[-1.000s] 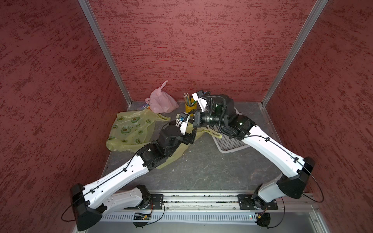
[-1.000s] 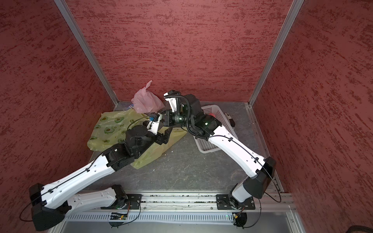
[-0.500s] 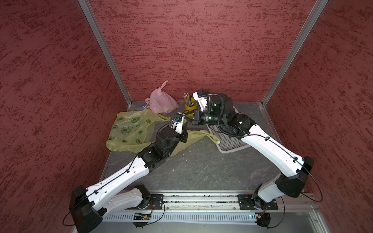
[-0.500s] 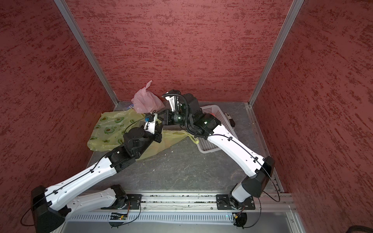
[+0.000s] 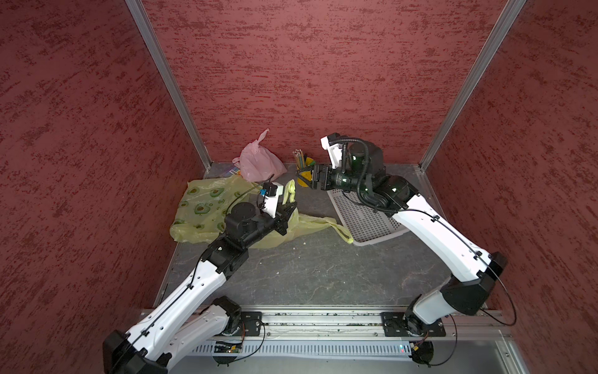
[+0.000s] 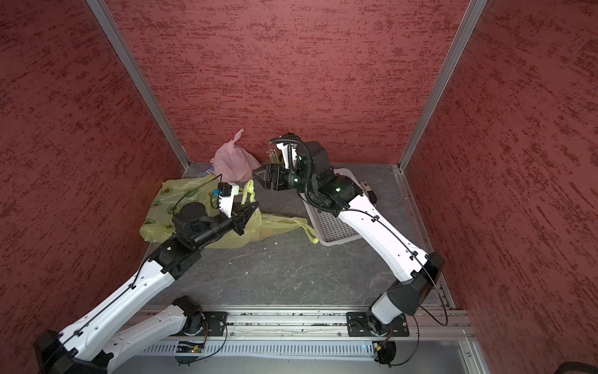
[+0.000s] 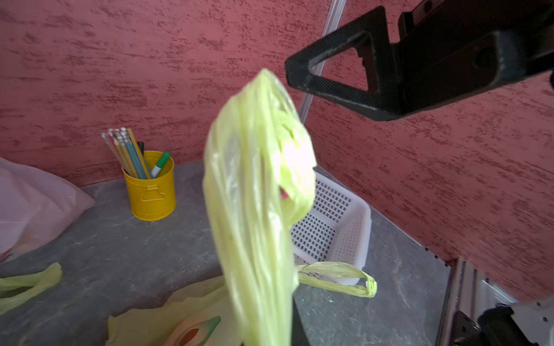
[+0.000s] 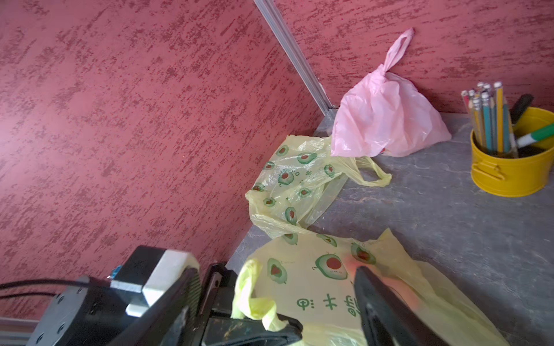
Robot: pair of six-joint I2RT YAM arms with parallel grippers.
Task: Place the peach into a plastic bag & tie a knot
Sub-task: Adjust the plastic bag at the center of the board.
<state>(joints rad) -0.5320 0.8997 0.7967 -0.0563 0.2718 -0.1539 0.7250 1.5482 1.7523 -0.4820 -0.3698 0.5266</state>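
Note:
The plastic bag (image 5: 304, 226) (image 6: 278, 223) is yellow-green with an avocado print and lies on the grey floor in both top views. My left gripper (image 5: 292, 206) (image 6: 255, 206) is shut on one of its handles (image 5: 290, 191) (image 7: 257, 185) (image 8: 251, 296), which stands up twisted above the jaws. The other handle (image 7: 338, 277) lies slack by the basket. My right gripper (image 5: 308, 176) (image 6: 257, 176) hovers open and empty a little behind and above the held handle. The peach shows only as an orange-pink glow (image 8: 392, 284) through the plastic.
A second avocado-print bag (image 5: 200, 202) lies at the left wall. A knotted pink bag (image 5: 259, 162) sits in the back corner. A yellow cup of pencils (image 7: 151, 191) stands at the back wall. A white perforated basket (image 5: 365, 220) lies under the right arm.
My left gripper has shut on the bag handle. My right gripper has opened, let go of the handle and pulled away.

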